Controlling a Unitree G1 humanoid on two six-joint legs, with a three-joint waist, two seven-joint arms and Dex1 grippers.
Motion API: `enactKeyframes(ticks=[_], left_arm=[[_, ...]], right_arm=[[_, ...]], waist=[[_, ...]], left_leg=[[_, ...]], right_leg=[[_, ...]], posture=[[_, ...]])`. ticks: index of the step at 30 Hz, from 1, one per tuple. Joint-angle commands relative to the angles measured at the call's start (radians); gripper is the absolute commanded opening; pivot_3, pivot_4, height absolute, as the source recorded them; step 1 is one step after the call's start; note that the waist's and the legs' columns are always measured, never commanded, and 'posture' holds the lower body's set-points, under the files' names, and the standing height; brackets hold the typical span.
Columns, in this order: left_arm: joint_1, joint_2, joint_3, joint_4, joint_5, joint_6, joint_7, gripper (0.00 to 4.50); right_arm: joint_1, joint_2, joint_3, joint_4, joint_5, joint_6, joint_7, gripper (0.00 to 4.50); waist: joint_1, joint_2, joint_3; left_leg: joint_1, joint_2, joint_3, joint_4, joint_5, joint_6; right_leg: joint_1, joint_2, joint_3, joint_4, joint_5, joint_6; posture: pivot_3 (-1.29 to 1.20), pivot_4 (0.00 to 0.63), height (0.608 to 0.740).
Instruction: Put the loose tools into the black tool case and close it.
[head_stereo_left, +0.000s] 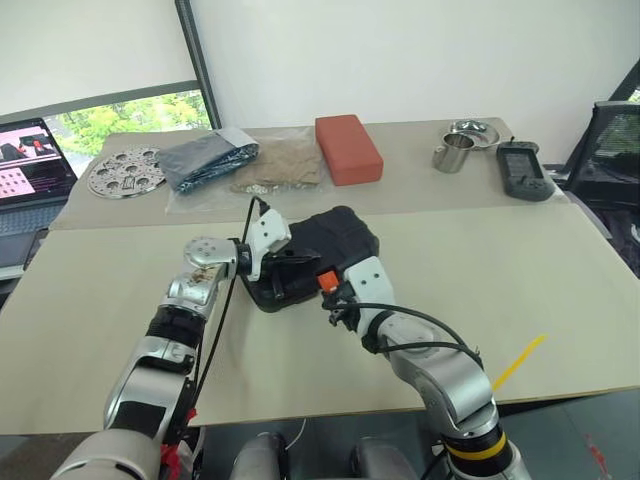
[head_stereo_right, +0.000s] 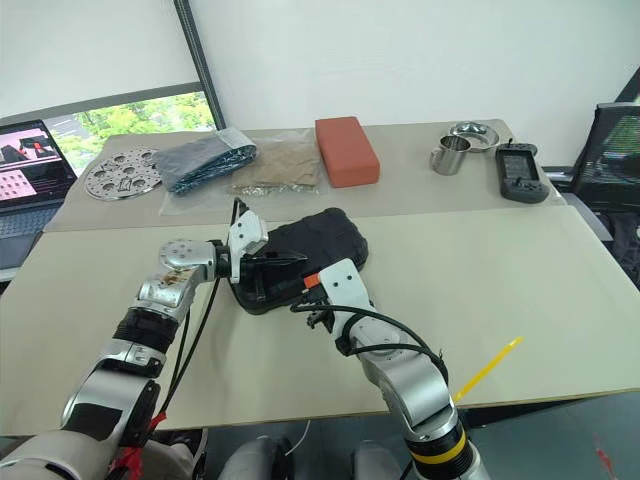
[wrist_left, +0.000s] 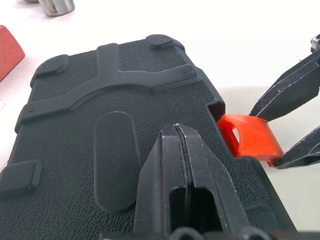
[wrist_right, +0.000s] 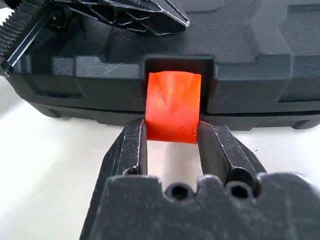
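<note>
While its textured lid lies shut, the black plastic clamshell tool case (head_stereo_left: 315, 255) sits mid-table; the right gripper (wrist_right: 172, 136) pinches its small orange latch (wrist_right: 173, 106), and the left gripper (wrist_left: 177, 137), fingers pressed together, rests on the lid.

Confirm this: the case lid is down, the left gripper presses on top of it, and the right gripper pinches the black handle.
Not a black handle: the right gripper pinches the orange latch on the case, per the right wrist view. The left gripper does press on the lid.
</note>
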Motion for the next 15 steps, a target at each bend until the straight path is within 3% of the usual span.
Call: enactKeyframes(ticks=[1,5,7,9,15], left_arm=[[0.046,0.006,-0.029,0.022,0.019,0.035,-0.011,0.00],[0.041,0.006,-0.030,0.026,0.022,0.035,-0.011,0.00],[0.039,0.004,-0.031,0.030,0.024,0.033,-0.010,0.00],[0.039,0.003,-0.031,0.034,0.025,0.031,-0.009,0.00],[0.048,0.000,-0.032,0.037,0.026,0.026,-0.005,0.00]], right_arm=[[-0.016,0.022,-0.007,-0.030,-0.011,-0.076,0.000,1.18],[-0.017,0.017,-0.005,-0.020,-0.005,-0.078,0.012,1.18],[-0.016,0.017,-0.011,-0.020,0.000,-0.074,0.017,2.18],[-0.011,0.008,-0.025,-0.043,0.015,-0.046,0.032,2.66],[0.000,-0.030,-0.082,-0.143,0.061,0.048,0.073,2.66]], waist=[[-0.001,0.000,0.000],[-0.002,0.000,0.000],[-0.002,0.000,0.000],[-0.002,0.000,0.000],[-0.001,0.000,-0.001]], left_leg=[[0.000,0.000,0.000,0.000,0.000,0.000],[0.000,0.000,0.000,0.000,0.000,0.000],[0.000,0.000,0.000,0.000,0.000,0.000],[0.000,0.000,0.000,0.000,0.000,0.000],[0.000,0.000,0.000,0.000,0.000,0.000]], right_leg=[[0.000,0.000,0.000,0.000,0.000,0.000],[0.000,0.000,0.000,0.000,0.000,0.000],[0.000,0.000,0.000,0.000,0.000,0.000],[0.000,0.000,0.000,0.000,0.000,0.000],[0.001,-0.001,0.000,-0.001,0.000,0.000]], posture=[[0.00,0.150,0.740],[0.00,0.150,0.740],[0.00,0.150,0.740],[0.00,0.150,0.740],[0.00,0.150,0.740]])
